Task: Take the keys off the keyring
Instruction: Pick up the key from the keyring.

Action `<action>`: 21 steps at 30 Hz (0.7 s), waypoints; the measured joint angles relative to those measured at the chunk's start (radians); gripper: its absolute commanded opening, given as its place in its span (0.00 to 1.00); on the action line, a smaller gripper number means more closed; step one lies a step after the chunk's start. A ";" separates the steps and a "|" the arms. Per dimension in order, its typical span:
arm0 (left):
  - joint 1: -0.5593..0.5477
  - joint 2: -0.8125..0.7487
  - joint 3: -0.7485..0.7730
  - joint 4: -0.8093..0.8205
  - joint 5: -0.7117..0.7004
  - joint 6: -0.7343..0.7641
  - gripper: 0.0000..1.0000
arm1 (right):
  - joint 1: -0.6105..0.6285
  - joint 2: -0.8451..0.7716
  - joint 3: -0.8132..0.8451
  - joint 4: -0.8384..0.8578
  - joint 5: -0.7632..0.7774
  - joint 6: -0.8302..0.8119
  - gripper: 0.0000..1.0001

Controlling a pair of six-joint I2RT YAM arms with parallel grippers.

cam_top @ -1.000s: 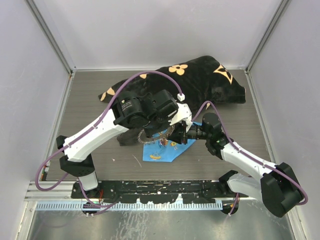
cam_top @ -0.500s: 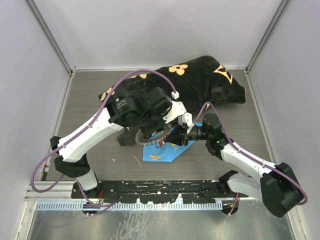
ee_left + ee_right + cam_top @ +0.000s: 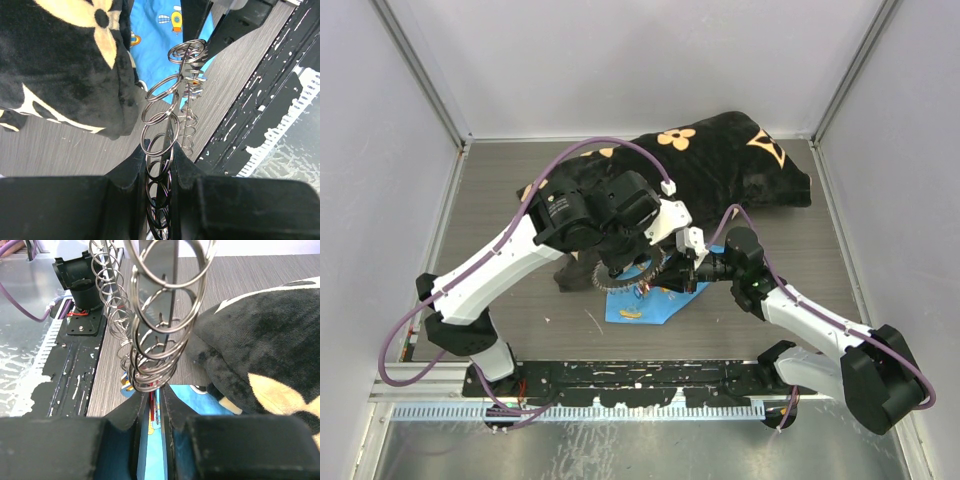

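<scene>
A black flower-print blanket (image 3: 720,165) lies beyond both grippers, with a blue patterned cloth (image 3: 638,308) beneath them. The left gripper (image 3: 161,156) is clamped on one end of the keyring (image 3: 150,367). The right gripper (image 3: 155,392) is still slightly open around the other end, a red key head (image 3: 152,409) showing between its jaws.

Bright, even, diffuse from overhead. Faint soft shadows on the table (image 3: 500,200) just in front of the black cloth (image 3: 730,160). Sharp glints along the keyring (image 3: 174,107) beside that cloth. Soft focus nearest both wrist lenses.
</scene>
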 measured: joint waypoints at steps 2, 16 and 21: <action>0.000 0.000 0.000 0.005 0.006 0.000 0.00 | 0.003 0.000 0.000 0.000 -0.001 0.000 0.19; 0.018 -0.051 -0.042 0.025 0.018 0.000 0.00 | 0.003 0.000 0.000 -0.002 -0.004 -0.007 0.16; 0.026 -0.066 -0.061 0.029 0.018 0.000 0.00 | 0.003 0.000 0.000 -0.005 -0.008 -0.015 0.10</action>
